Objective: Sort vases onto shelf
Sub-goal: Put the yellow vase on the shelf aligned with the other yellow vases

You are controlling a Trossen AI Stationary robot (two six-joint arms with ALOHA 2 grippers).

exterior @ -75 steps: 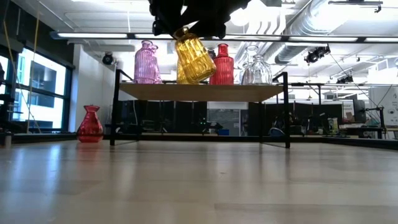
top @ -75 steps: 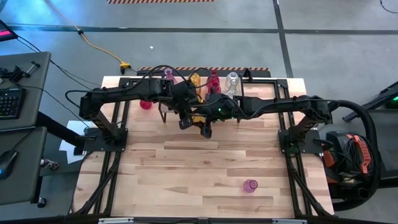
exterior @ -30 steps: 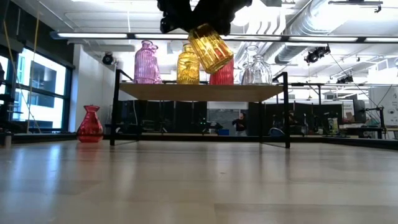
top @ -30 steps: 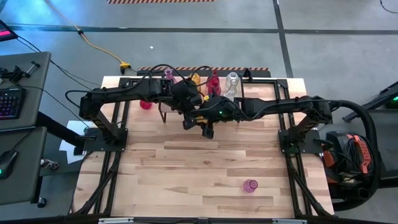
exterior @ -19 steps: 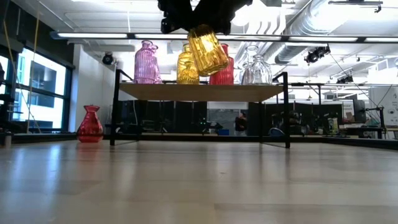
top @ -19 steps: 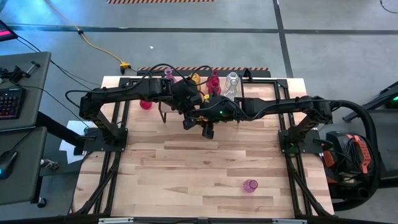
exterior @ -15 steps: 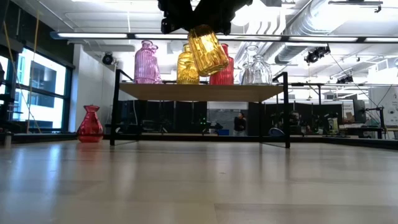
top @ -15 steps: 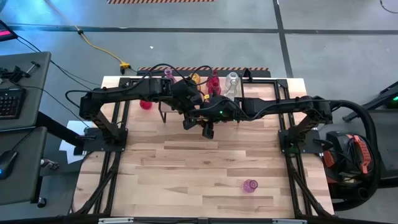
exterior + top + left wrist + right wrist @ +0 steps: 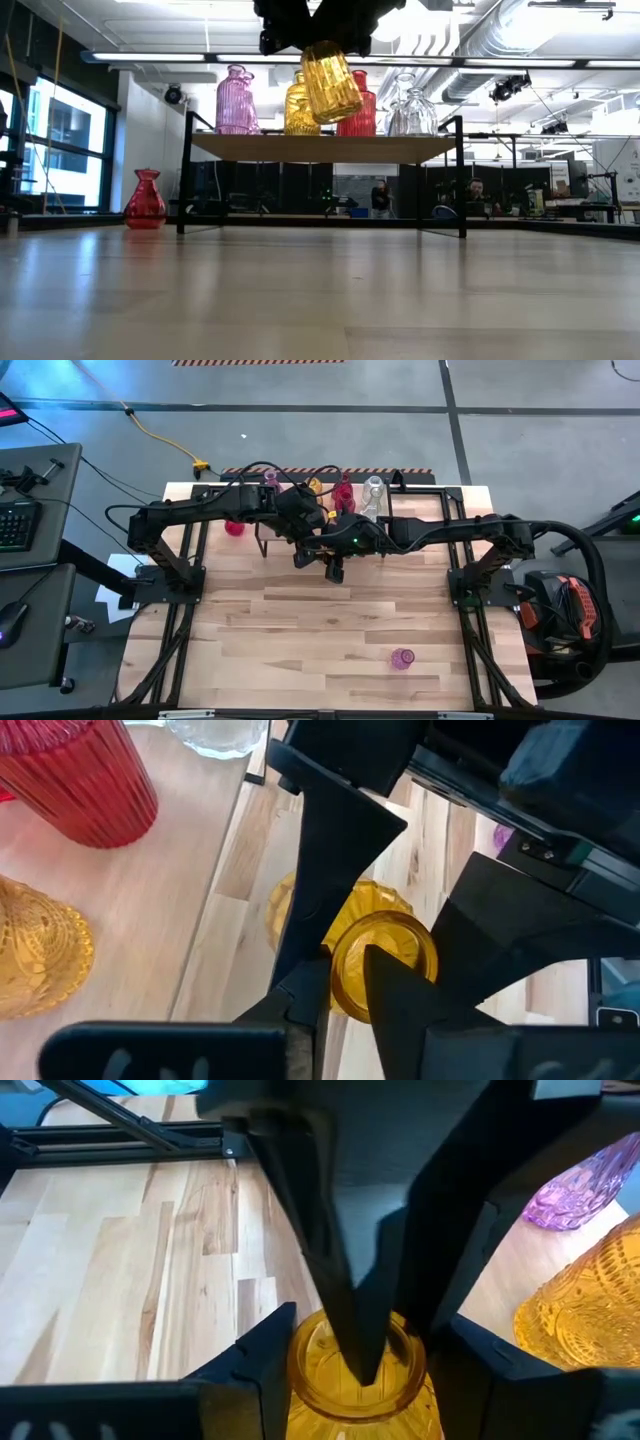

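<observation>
Low view: yellow vase (image 9: 331, 81) (no label) pinched by both grippers above shelf (image 9: 322, 147).

From above, the yellow vase (image 9: 331, 82) is hidden beneath the two crossed arms (image 9: 400, 532). In the low view, those arms are cut off by the top edge, leaving only dark shapes at its neck. In the right wrist view, the right gripper (image 9: 365, 1355) clasps the neck between its fingers (image 9: 250, 1370), but the body beyond the fingers runs off the edge. A pink vase (image 9: 580, 1185) and a second yellow vase (image 9: 590, 1305) past the fingers are also cropped. People (image 9: 380, 195) far behind the shelf (image 9: 320, 146) are too small to make out.
</observation>
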